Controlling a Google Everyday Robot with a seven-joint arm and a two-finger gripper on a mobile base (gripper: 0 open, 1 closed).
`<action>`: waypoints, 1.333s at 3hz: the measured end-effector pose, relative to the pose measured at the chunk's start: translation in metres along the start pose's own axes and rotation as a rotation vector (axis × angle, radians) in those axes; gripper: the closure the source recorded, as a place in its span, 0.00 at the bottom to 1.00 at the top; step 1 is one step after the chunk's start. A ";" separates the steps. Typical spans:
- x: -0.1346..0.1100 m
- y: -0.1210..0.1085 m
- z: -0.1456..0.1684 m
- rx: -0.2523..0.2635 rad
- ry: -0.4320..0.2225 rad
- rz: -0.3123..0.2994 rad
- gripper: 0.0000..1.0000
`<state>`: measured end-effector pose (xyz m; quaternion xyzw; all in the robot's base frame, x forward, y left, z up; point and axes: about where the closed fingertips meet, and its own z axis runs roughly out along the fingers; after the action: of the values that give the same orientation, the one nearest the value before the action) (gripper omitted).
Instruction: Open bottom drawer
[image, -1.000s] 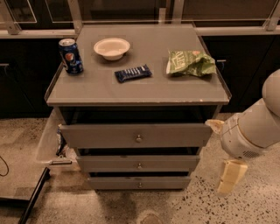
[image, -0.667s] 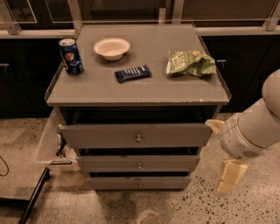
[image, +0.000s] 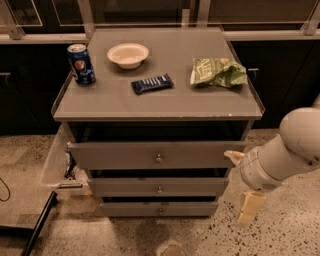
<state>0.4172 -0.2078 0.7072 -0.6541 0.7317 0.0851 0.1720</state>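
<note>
The grey cabinet (image: 157, 102) has three drawers. The bottom drawer (image: 135, 209) is the lowest and shortest front, with a small round knob (image: 160, 211) at its centre, close to the floor. Above it are the mid-sized front (image: 130, 186) and the tall top front (image: 120, 155), which stands out a little from the cabinet. My gripper (image: 242, 182) hangs to the right of the cabinet, level with the middle drawer, apart from all the knobs. Its cream fingers (image: 250, 207) are spread and hold nothing.
On the cabinet top are a Pepsi can (image: 81, 63), a white bowl (image: 128, 54), a dark snack bar (image: 152, 83) and a green chip bag (image: 217, 72). A light bin with clutter (image: 62, 167) stands at the cabinet's left. The floor is speckled stone.
</note>
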 end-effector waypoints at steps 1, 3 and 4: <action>0.012 -0.008 0.032 0.014 -0.036 -0.053 0.00; 0.038 -0.006 0.072 0.050 -0.102 -0.091 0.00; 0.056 -0.001 0.106 0.014 -0.101 -0.027 0.00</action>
<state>0.4286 -0.2231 0.5890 -0.6574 0.7138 0.1106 0.2146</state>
